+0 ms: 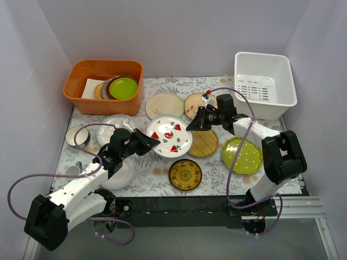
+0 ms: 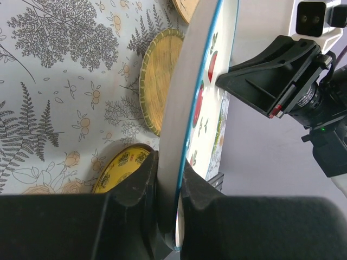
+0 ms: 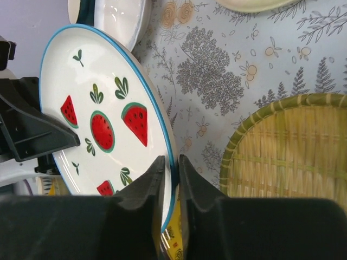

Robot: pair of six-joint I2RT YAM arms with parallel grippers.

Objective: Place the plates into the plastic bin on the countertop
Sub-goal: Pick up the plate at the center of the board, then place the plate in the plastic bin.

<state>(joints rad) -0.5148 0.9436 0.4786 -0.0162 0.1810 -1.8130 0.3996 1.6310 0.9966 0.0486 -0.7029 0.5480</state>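
Fern-printed countertop (image 1: 162,84), white bin (image 1: 286,81), orange tub (image 1: 73,86), woven plate (image 1: 204,144), amber plate (image 1: 185,174), dotted green plate (image 1: 242,155)

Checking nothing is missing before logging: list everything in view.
watermelon plate: one, white, red wedges, centre
cream plate: one, cream, far centre
tan plate: one, tan, beside cream plate
woven plate: one, yellow, right of centre
amber plate: one, amber, near centre
dotted plate: one, lime-green, near right
white plates: two, white, by left arm
small bowl: one, white, left edge
orange tub: one, orange, far left, holds stacked plates
plastic bin: one, white, far right
countertop: one, grey fern print
left gripper: one, black, shut on watermelon plate
right gripper: one, black, shut on watermelon plate
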